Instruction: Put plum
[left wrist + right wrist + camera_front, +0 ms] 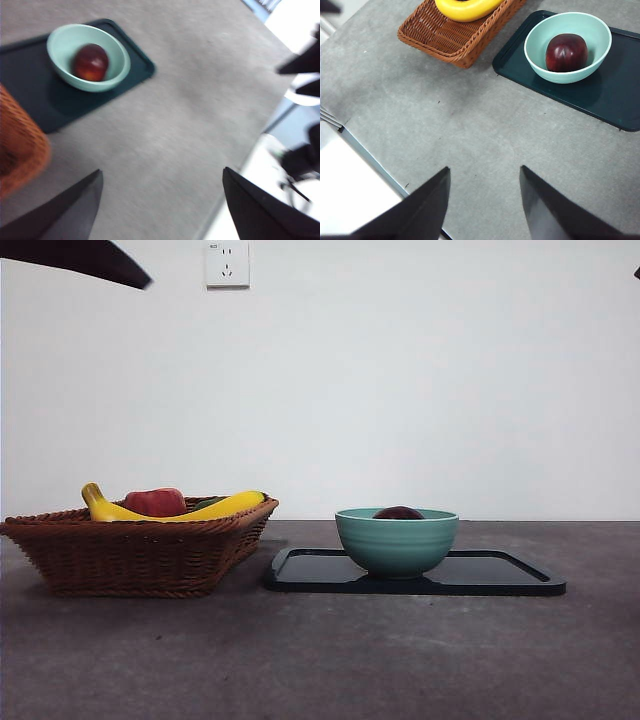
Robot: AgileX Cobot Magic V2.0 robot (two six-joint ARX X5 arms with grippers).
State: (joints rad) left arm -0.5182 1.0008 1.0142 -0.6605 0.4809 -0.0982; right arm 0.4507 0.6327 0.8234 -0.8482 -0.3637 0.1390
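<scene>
Table [320,660]: a grey surface is filling the lower half of the front view, carrying everything else.
Basket [140,550]: a brown woven basket is sitting at lower left in the front view, just beside the tray, with a narrow gap showing between them.
Tray [500,575]: a flat dark tray is lying right of centre, bearing the bowl.
Bowl [396,540]: a teal bowl is standing on the tray's middle part.
Banana [215,508]: a yellow banana is resting across the basket's top.
Red fruit [155,502]: a lighter red fruit is sitting in the basket behind the banana.
Plum [566,52]: the dark maroon fruit is lying inside the bowl, only its top showing over the rim in the front view.
Left gripper [162,200]: its jaws are standing wide apart, holding nothing, high above bare table.
Right gripper [485,200]: its jaws are parted and holding nothing, well away from the bowl.
Risk: little, I judge, since the plum looks placed; a low arm sweep could clip the bowl rim or basket.
In the way: nothing is lying between the grippers and the bowl.
</scene>
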